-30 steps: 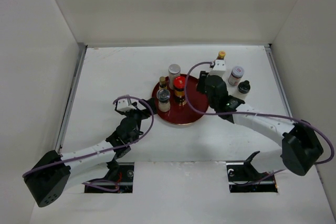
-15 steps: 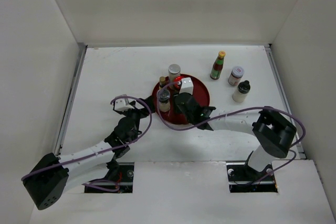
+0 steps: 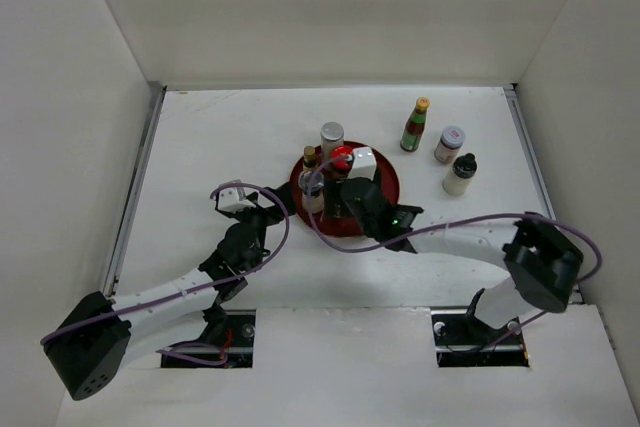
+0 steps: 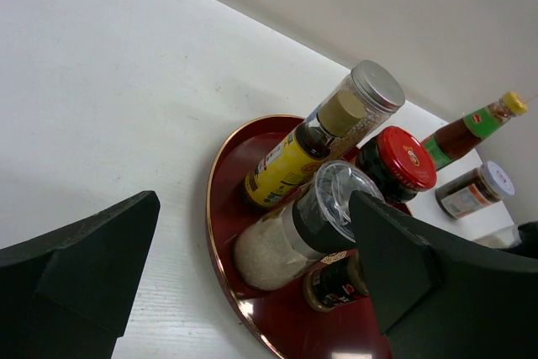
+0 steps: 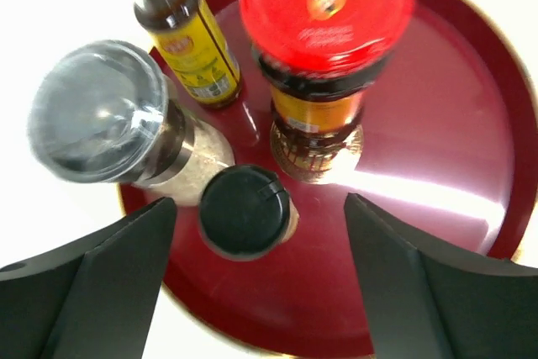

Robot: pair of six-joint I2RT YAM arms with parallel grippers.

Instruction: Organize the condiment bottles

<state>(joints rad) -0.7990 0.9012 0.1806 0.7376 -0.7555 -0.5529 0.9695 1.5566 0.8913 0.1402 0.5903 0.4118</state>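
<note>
From above, the round red tray (image 3: 388,182) sits mid-table with the right gripper (image 3: 335,205) hanging over its near side and the left gripper (image 3: 274,209) just beside its left rim. A tall green bottle (image 3: 414,125), a white-lidded jar (image 3: 449,143) and a black-capped white bottle (image 3: 460,174) stand apart from one another on the table (image 3: 220,137), right of the tray. The left wrist view shows that gripper's fingers (image 4: 84,266) spread wide and holding nothing, facing the tray, where a clear-lidded shaker (image 4: 324,208), an amber yellow-labelled bottle (image 4: 290,161) and a red-capped jar (image 4: 399,157) crowd together; a silver-capped bottle (image 4: 378,86) stands at the far rim. The right wrist view looks straight down: its fingers (image 5: 437,283) are parted, and a small black-capped bottle (image 5: 245,210) stands upright on the tray between them, a gap on either side, close to the shaker and the red-capped jar.
</note>
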